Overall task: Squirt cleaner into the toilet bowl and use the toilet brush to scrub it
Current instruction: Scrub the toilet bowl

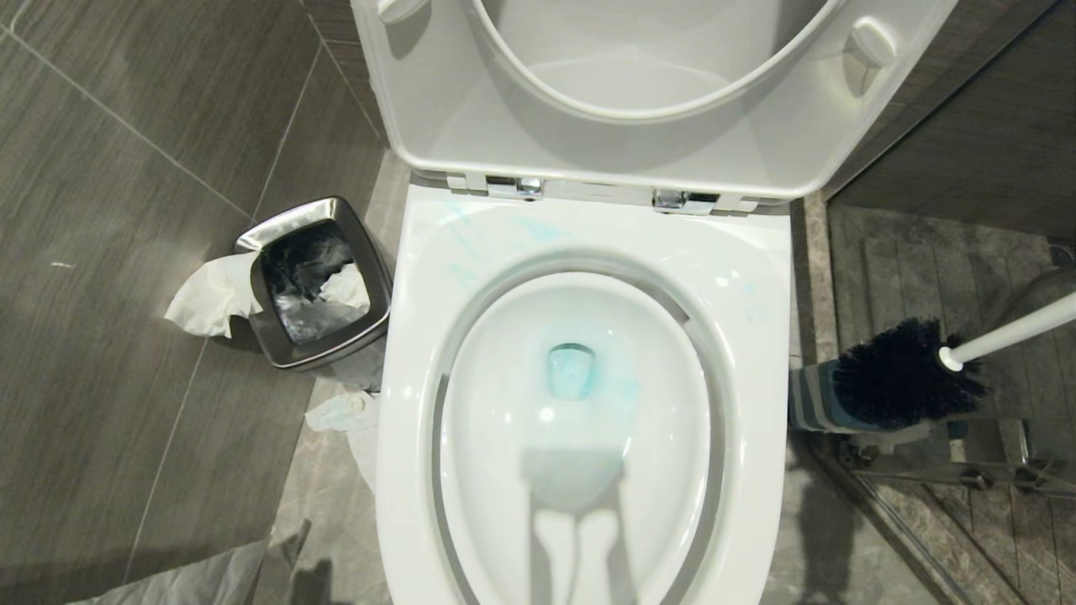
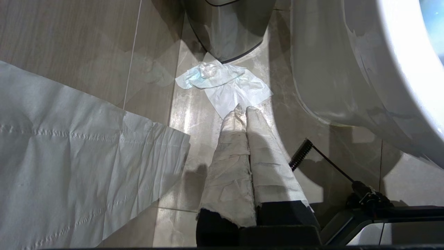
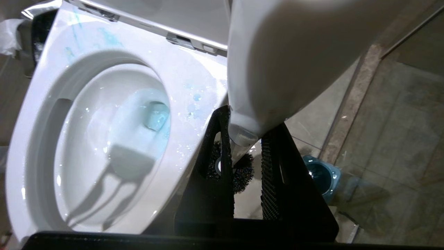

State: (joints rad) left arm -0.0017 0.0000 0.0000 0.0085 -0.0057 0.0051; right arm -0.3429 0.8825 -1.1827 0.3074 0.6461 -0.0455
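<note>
Meanwhile, at far left a square steel bin (image 1: 315,281) stuffed with tissue stands beside the toilet bowl (image 1: 580,395), its seat and lid raised and blue cleaner pooled at the drain and streaked across the white rim. The left gripper (image 2: 242,110), fingers wrapped in paper and pressed together on nothing, hangs low by the bowl's outer wall. To the bowl's right, the toilet brush (image 1: 904,374) hangs in the air above its striped holder (image 1: 811,399), black bristles pointing toward the bowl, white handle running off to the right. The right gripper (image 3: 242,152) clamps that handle between its 2 black fingers. Risks ahead: the wet head could drip on the floor or clip the rim on the swing across, and the slim handle could twist in the grip once scrubbing starts.
</note>
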